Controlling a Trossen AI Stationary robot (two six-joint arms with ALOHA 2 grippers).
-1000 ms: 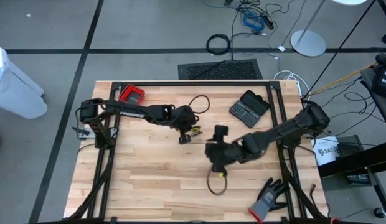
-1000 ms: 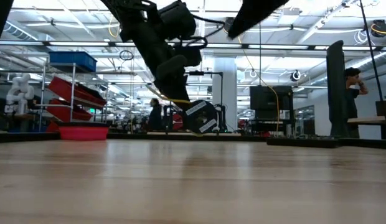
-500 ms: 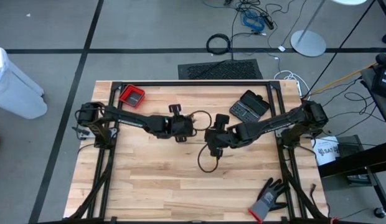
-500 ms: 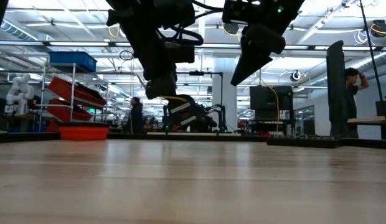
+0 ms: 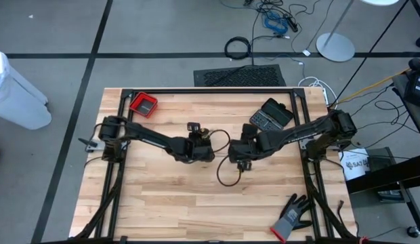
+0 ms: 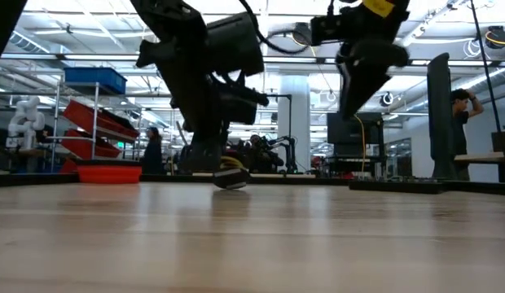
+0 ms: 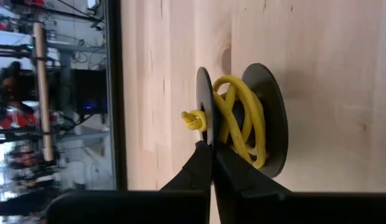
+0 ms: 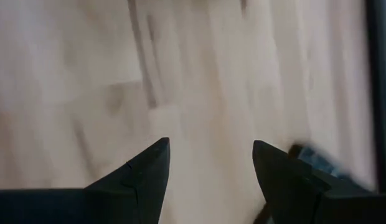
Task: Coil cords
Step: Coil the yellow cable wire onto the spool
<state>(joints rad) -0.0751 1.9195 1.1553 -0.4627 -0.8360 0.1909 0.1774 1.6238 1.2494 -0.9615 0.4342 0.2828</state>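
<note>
Two grippers of mine sit close together at the middle of the table (image 5: 162, 196). My left gripper (image 7: 211, 163) is low over the wood with its fingers pressed tight together, tips right at the edge of the black spool (image 7: 204, 93). Whether that spool is actually pinched, I cannot tell. The yellow cord (image 7: 240, 118) is bunched on that black spool, one knotted end poking out. My right gripper (image 5: 240, 161) hangs just beside it, fingers spread wide and holding nothing, with bare boards under them in its wrist view. From above, my own cable loops out from that gripper, above the wood.

Nothing crowds the cord. A grey-black glove (image 5: 291, 217) lies well apart by the front right corner. Farther back, a red tray (image 5: 143, 104) sits near the left rear corner, its inside dark and hard to read. An open dark case (image 5: 271, 115) lies toward the right rear, its contents too small to tell. Beyond the table there is a dark mat (image 5: 240, 76), then a ring of thick black cable (image 5: 238, 47) on the floor, and a blue cable bundle (image 5: 274, 22) farthest off.
</note>
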